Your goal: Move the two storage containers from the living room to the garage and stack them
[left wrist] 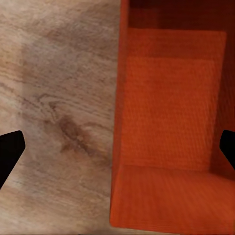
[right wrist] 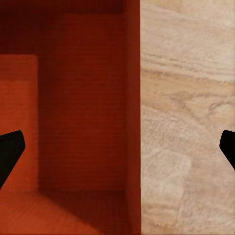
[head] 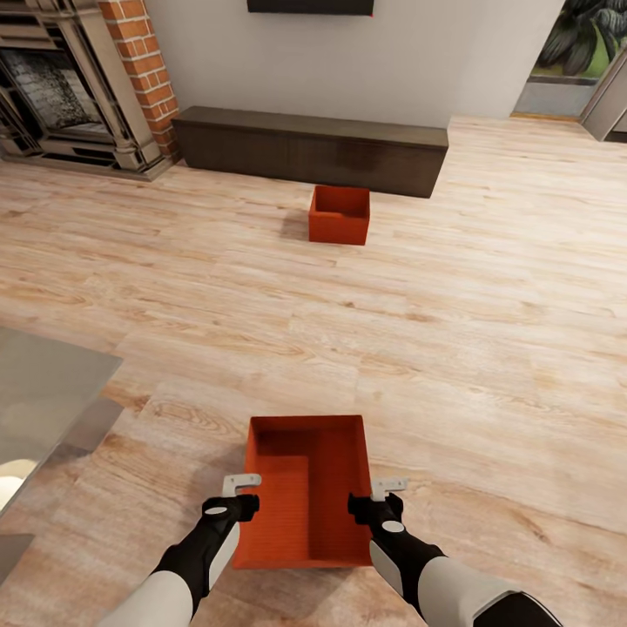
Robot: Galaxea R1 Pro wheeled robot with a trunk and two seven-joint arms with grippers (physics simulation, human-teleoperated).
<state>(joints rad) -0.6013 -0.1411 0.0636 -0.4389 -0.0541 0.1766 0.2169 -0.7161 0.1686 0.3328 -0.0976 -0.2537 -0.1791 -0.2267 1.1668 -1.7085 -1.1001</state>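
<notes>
My head view is bright and even; soft shadows beside both bins [head: 305,492] [head: 339,214]. Wrist views are soft, grainy; fingertips [left wrist: 10,149] are black silhouettes.

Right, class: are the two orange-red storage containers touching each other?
Apart. The head view shows the near container low in the picture and the far container in front of the dark bench, with bare wood floor plainly between them.

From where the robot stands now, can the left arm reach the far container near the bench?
Probably not. The far container sits well ahead by the bench, while the left gripper straddles the left wall of the near container, jaws open. The base would need to drive closer.
</notes>
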